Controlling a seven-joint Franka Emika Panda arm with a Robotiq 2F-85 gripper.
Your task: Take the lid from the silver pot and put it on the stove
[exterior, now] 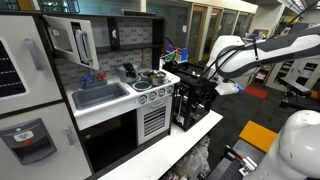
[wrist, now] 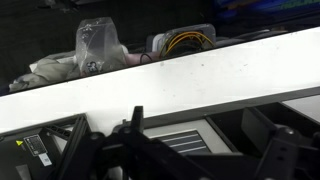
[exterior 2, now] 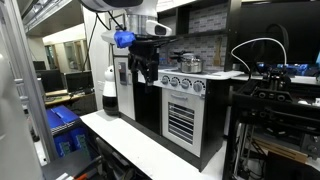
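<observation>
The white toy stove [exterior: 150, 112] with silver knobs stands right of the grey sink; it also shows in the other exterior view [exterior 2: 186, 108]. The small silver pot [exterior: 156, 78] sits on the cooktop with its lid [exterior: 155, 73] on it. Pot [exterior 2: 190, 65] and lid [exterior 2: 188, 56] show in both exterior views. My gripper [exterior: 195, 98] hangs in the air in front of the stove, apart from the pot, open and empty [exterior 2: 145, 68]. In the wrist view the open fingers [wrist: 198, 125] frame the vented oven door [wrist: 175, 140]; the pot is out of view there.
A darker upright utensil [exterior: 130, 72] stands on the cooktop beside the pot. The grey sink [exterior: 100, 96] is next to the stove. A white table [exterior 2: 130, 145] runs along the kitchen's front. A white cabinet door [exterior: 72, 40] hangs open above the sink.
</observation>
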